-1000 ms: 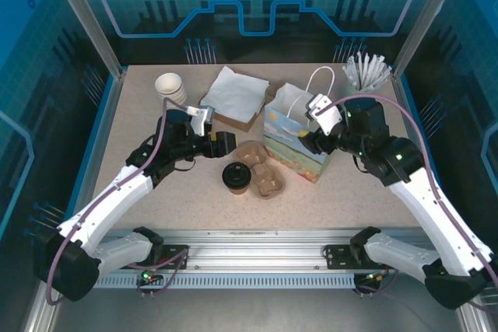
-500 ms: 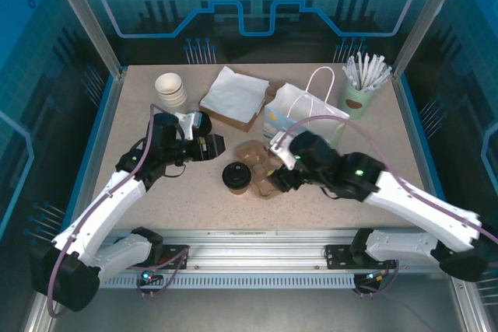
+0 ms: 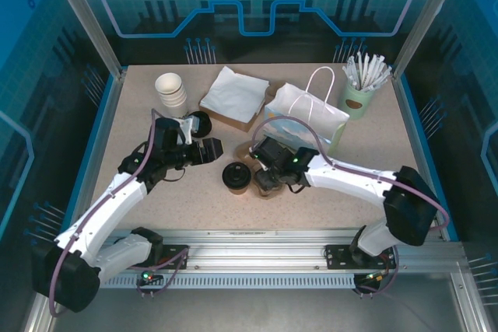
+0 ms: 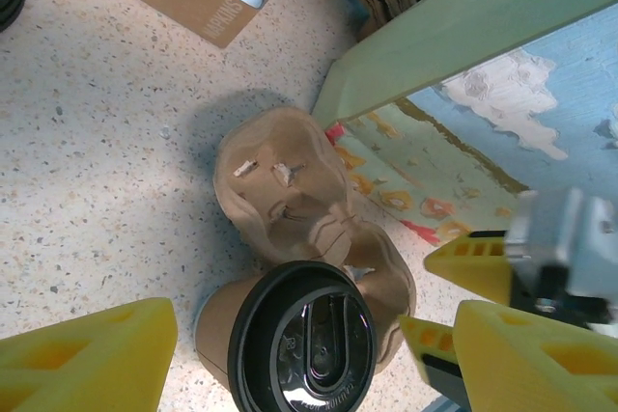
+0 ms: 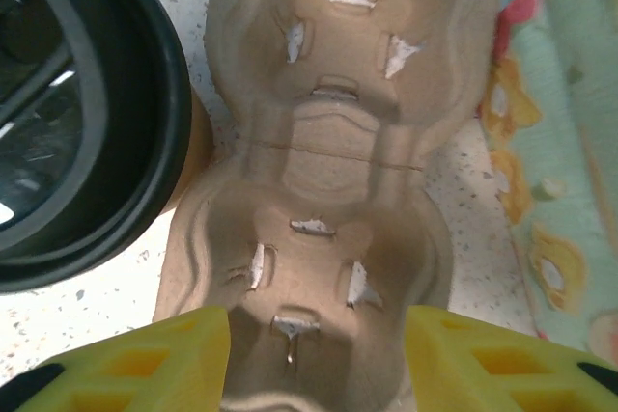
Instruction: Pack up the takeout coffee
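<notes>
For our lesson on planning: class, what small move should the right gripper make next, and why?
The right gripper should probably close on the cup carrier: its fingers straddle one end of the carrier, and the coffee cup stands beside it.

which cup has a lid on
The small brown kraft-paper cup with a round black plastic lid, beside the moulded-pulp carrier; the stacked white paper cups and the green cup of white sticks stand open.

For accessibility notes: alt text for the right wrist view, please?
A brown pulp two-cup carrier lies centre frame, with the yellow fingertips of the right gripper either side of its near end; whether they grip it is unclear. The takeout coffee, black lid on, stands beside it at frame left; a painted gift bag is at frame right.
</notes>
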